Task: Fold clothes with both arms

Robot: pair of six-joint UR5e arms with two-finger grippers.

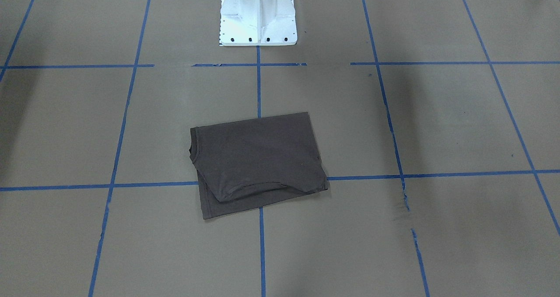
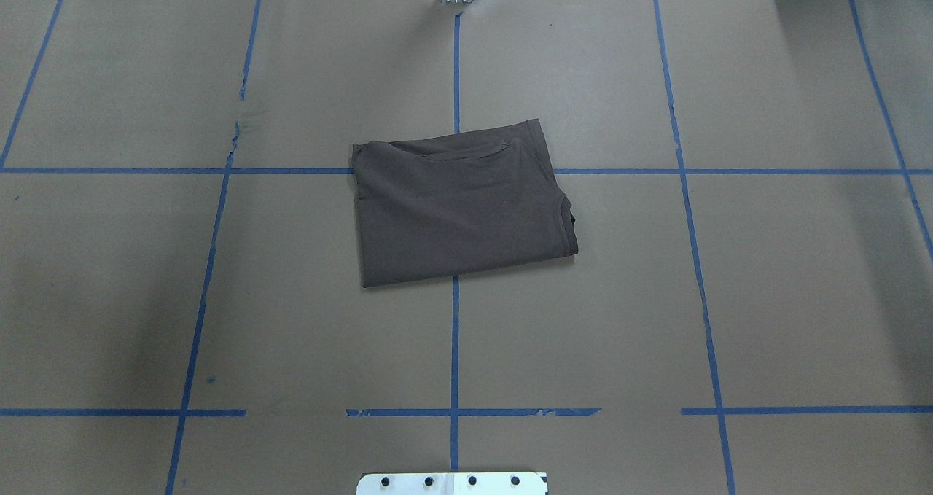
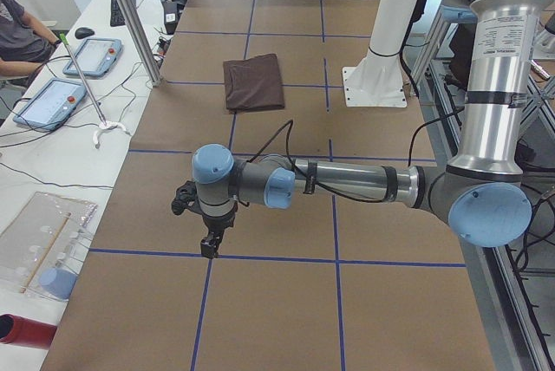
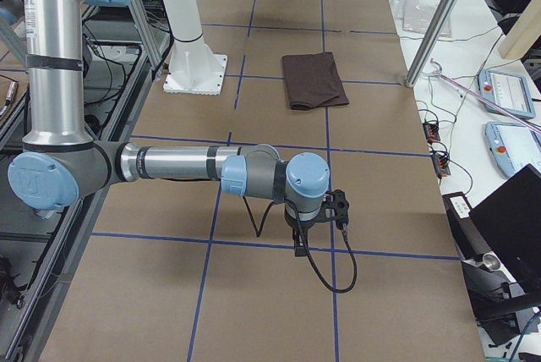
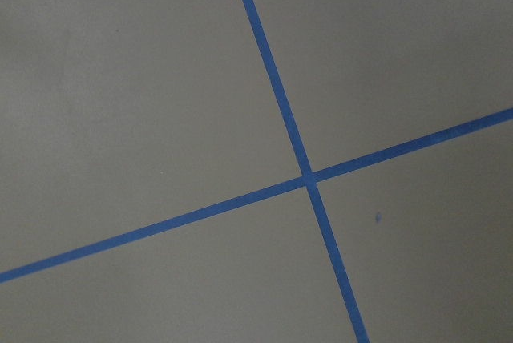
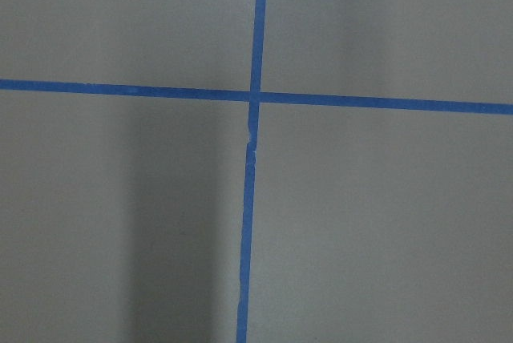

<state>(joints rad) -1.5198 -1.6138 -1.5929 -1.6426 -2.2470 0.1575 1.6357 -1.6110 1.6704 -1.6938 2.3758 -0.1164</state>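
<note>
Currently left arm [image 3: 347, 182] stretches low over the brown-papered table [image 2: 146, 298] at its left end, left gripper [image 3: 209, 248] pointing down above a blue tape [image 5: 309, 176] crossing. Only a side view shows it, so cannot tell if its jaws are spread or pressed together. Mid-table, T-shirt [image 2: 459, 211] lies folded into a flat rectangle over a tape crossing, out in front of the white pedestal [image 1: 258, 12] and well apart from both grippers; right arm [image 4: 169, 161] reaches low at the right end, right gripper [image 4: 300, 248] pointing down, jaw state likewise cannot tell.
</note>
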